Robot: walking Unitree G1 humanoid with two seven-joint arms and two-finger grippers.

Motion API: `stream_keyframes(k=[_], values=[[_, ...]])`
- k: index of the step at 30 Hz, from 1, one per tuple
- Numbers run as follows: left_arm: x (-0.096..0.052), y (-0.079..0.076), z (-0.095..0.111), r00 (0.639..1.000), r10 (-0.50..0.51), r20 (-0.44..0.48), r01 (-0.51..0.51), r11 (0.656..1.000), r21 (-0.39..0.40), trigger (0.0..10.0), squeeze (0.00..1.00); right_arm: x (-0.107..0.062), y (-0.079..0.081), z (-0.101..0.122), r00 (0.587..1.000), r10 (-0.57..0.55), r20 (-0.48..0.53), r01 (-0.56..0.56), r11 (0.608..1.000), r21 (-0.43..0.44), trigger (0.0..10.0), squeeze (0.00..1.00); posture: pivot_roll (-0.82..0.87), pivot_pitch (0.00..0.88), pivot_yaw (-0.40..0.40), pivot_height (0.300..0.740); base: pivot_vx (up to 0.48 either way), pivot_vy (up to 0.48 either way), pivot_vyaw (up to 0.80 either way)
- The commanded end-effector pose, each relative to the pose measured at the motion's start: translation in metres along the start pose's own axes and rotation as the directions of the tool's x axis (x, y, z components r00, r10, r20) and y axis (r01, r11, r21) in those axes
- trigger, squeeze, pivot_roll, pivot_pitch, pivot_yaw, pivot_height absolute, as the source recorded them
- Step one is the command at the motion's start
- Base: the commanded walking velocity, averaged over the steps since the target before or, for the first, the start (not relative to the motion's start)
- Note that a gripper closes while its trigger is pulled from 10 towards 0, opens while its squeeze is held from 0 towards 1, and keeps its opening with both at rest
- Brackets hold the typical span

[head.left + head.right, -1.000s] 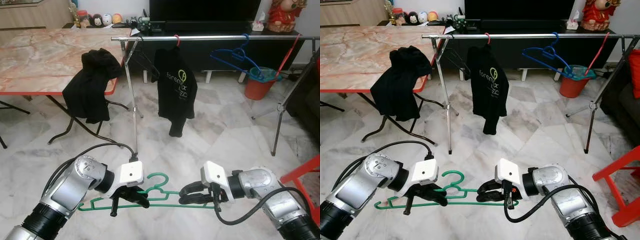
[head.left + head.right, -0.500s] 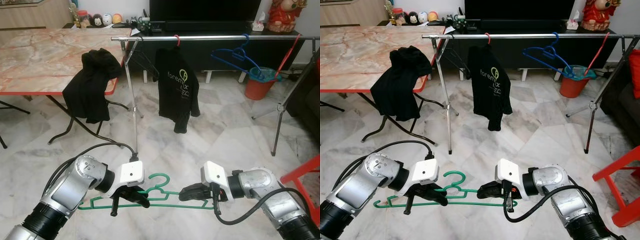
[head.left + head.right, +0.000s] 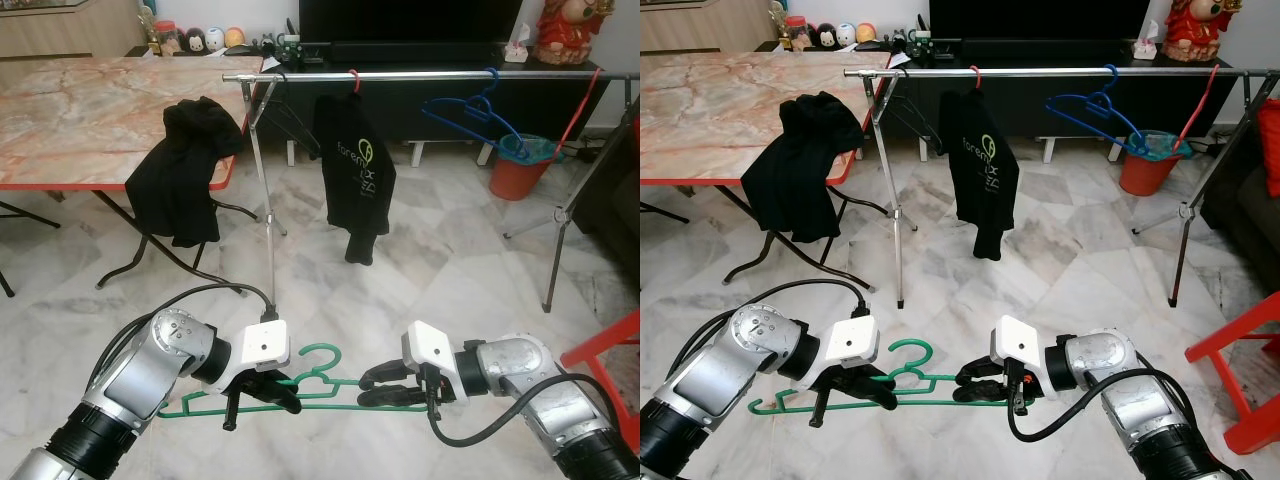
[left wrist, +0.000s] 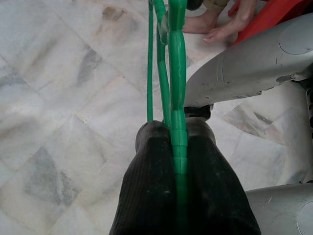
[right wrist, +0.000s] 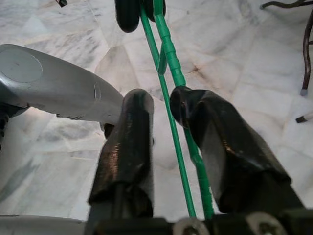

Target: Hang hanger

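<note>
The green hanger [image 3: 300, 385] lay level in the air low over the marble floor [image 3: 420, 270], carried between the two grippers; its hook curled up just above and beside the left gripper [image 3: 272, 398], and its long bar ran across to the right gripper [image 3: 372, 388].

The left gripper's two black fingers [image 4: 156, 196] were clenched on the hanger; in the left wrist view the green bar was pinched tight in the seam between them and ran straight out past the fingertips toward the silver shell of the other arm; a person's bare foot [image 4: 215, 24] and something red sat on the floor beyond the fingertips.

The right gripper's fingers [image 5: 127, 142] stood parted, released, with the hanger's two thin green bars passing through the gap between them; one bar lay against the inner face of one finger, while the other finger stood off from the bars; past its fingertips the tips of the left gripper showed, closed on the same bars.

Well ahead of both sets of fingers stood a metal clothes rail [image 3: 420, 75]; a black shirt [image 3: 357, 170] with a green logo hung from it on a red hook, and a blue hanger [image 3: 470, 108] hung farther along toward the right gripper's side; a black garment [image 3: 180, 170] draped over the edge of a marble-topped table [image 3: 90, 110] on the left gripper's side; an orange bucket [image 3: 515, 170] sat beyond the rail.
</note>
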State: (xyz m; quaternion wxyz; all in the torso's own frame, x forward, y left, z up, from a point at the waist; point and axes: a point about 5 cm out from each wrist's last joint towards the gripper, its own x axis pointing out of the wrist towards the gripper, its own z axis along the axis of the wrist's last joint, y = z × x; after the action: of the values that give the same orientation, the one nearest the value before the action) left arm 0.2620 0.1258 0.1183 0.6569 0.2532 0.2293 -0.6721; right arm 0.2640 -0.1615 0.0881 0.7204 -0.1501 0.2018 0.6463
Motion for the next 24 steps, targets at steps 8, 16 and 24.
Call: stream_keyframes(k=[8, 16, 24], values=[[0.002, -0.002, 0.023, 0.994, -0.083, 0.076, 0.076, 0.993, 0.095, 10.0, 0.0, 0.001, -0.015, 0.008, 0.994, -0.107, 0.02, 0.108, 0.993, -0.055, 10.0, 0.0, -0.11, 0.0, 0.021, 0.74, 0.0, 0.0, 0.0], [0.002, -0.003, 0.021, 0.994, -0.09, 0.065, 0.084, 0.992, 0.091, 10.0, 0.0, -0.006, -0.023, 0.013, 0.984, -0.173, 0.053, 0.176, 0.983, -0.056, 10.0, 0.0, -0.11, 0.0, 0.024, 0.74, 0.0, 0.0, 0.0], [0.003, -0.001, 0.022, 0.993, -0.095, 0.067, 0.089, 0.992, 0.094, 10.0, 0.0, -0.003, -0.018, 0.009, 0.992, -0.113, 0.054, 0.115, 0.993, -0.028, 10.0, 0.0, -0.11, 0.0, 0.026, 0.74, 0.0, 0.0, 0.0]])
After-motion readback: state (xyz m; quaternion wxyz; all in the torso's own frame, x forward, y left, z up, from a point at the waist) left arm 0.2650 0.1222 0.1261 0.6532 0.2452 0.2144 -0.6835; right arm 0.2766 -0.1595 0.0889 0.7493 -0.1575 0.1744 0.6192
